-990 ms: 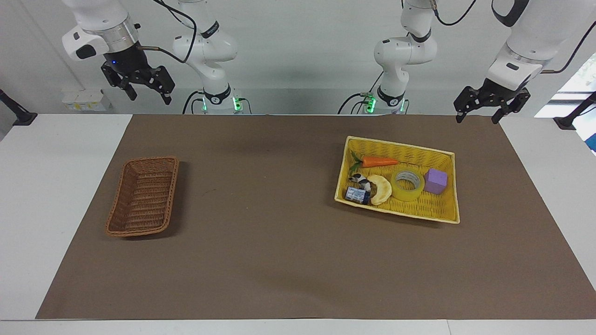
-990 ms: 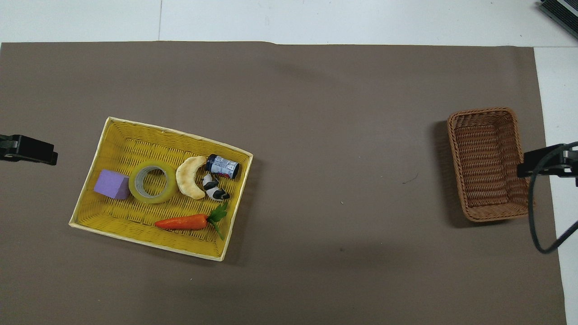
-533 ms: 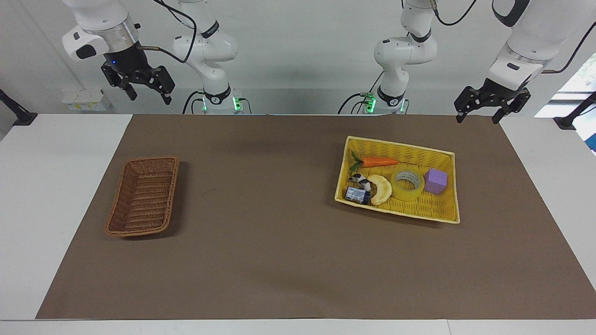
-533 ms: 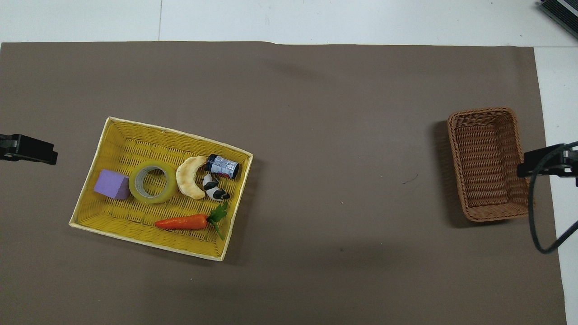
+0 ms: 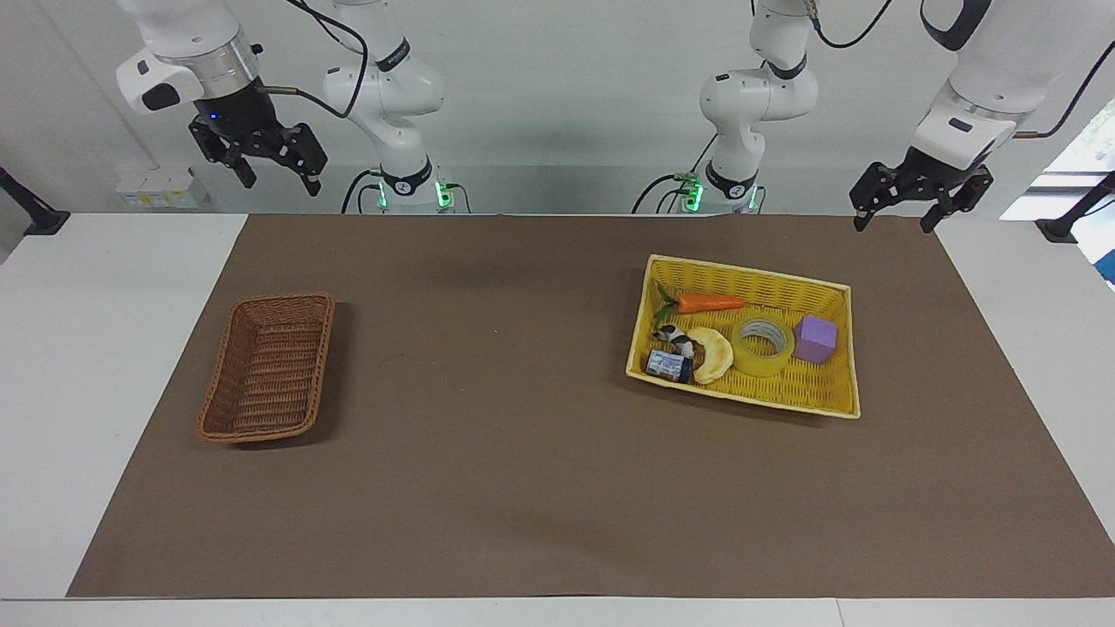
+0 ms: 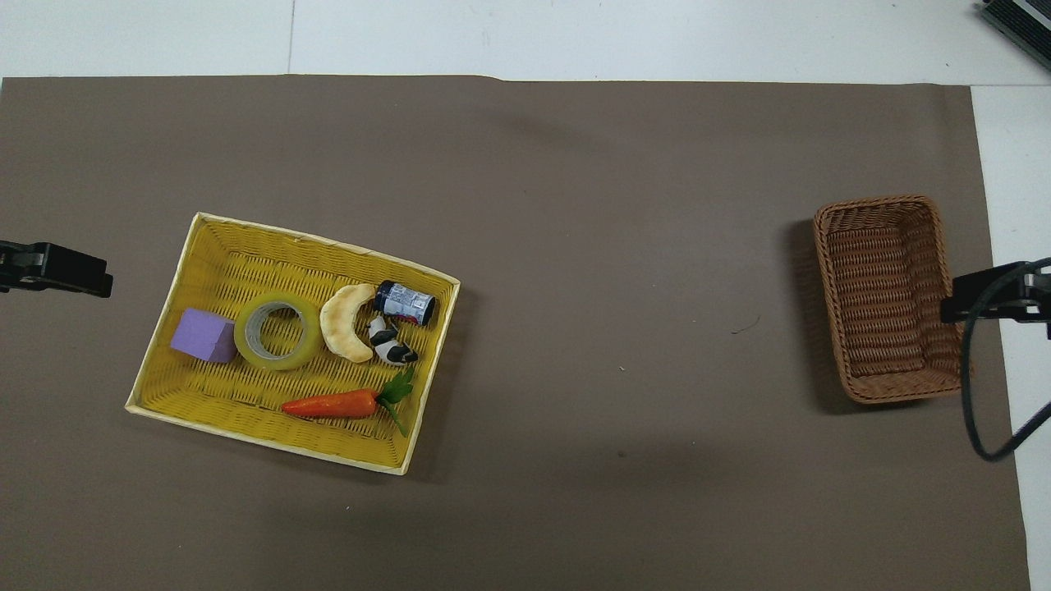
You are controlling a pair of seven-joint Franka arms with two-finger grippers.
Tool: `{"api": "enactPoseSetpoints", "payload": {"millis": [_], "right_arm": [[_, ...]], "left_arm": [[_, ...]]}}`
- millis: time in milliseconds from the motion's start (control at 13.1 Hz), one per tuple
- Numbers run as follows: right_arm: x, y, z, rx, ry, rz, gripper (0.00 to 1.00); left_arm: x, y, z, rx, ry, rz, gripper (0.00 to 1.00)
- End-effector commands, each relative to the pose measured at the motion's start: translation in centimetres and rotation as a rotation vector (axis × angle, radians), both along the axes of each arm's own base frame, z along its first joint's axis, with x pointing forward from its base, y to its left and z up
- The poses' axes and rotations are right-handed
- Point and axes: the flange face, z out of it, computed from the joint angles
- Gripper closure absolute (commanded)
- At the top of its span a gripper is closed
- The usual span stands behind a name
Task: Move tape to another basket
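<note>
- Your left gripper (image 5: 900, 205) hangs high in the air above the left arm's end of the table, fingers spread apart, holding nothing.
- Your right gripper (image 5: 271, 170) hangs high above the right arm's end of the table, fingers likewise spread and empty.
- In the overhead view only dark tips show: the left gripper (image 6: 57, 271) at one edge, the right gripper (image 6: 985, 295) at the other, over the rim of the wicker basket.
- The tape (image 5: 762, 347) lies flat, core upward, in the yellow basket (image 5: 749, 396) toward the left arm's end of the table.
- In that basket the tape sits between a purple block (image 5: 816, 339) and a banana (image 5: 714, 354), touching or nearly touching both.
- A carrot (image 5: 707, 303) lies nearer to the robots than the tape; a small can (image 5: 669, 366) and a black-and-white toy (image 5: 672, 334) lie beside the banana.
- The wicker basket (image 5: 268, 368) stands toward the right arm's end, well apart from the yellow basket.
- A brown mat (image 5: 488, 453) covers most of the white table (image 5: 78, 348); a pale grey wall (image 5: 557, 87) rises at the robots' end.
</note>
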Motion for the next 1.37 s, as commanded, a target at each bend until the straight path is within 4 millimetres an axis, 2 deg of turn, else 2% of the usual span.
{"api": "enactPoseSetpoints", "payload": {"millis": [0,457,686,1219,1295], "right_arm": [[-0.4,-0.2,0.3,0.029,-0.007,0.015,0.0],[-0.4,-0.2,0.3,0.029,-0.007,0.015,0.0],[-0.4,-0.2,0.3,0.029,-0.007,0.015,0.0],[-0.4,-0.2,0.3,0.029,-0.007,0.015,0.0],[-0.4,-0.2,0.3,0.029,-0.007,0.015,0.0]], "left_arm": [[0.0,1.1,-1.2,-0.011,-0.008,-0.033,0.0],[0.7,0.5,-5.7,-0.011,-0.026,-0.071,0.0],[0.9,0.0,-8.6,-0.011,-0.032,-0.079,0.0],[1.8,-0.3,-17.4,-0.017,-0.075,-0.092,0.0],[2.3,-1.8,-19.2,-0.02,-0.065,-0.12,0.0]]}}
